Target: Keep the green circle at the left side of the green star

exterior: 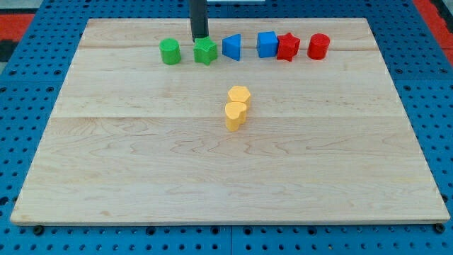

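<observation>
Standing upright near the table's (141, 184) top edge, the dark rod comes straight down from the view's top, and my tip (200, 37) meets the surface just behind the green star (205, 51), at that block's far side and slightly toward its left. The rod shows no tilt, and only its lower length is in frame. This end effector is a plain rod with nothing that opens, closes or grips; whether the tip actually touches the star I cannot tell, though no gap shows between them.

The green circle (170, 52), a short cylinder, sits to the view's left of the green star, near it but apart, with bare wood between them. Both lie in a row running along the top edge. To the star's right comes a blue block (232, 47) with a wedge-like shape, then a blue block (267, 44) of rounded square form touching a red star (287, 47), then a red cylinder (318, 46) a little apart.

Around the table's middle, well clear of the row, two yellow blocks touch: a yellow hexagon (239, 93) above and a yellow rounded block (236, 115) just below it.
</observation>
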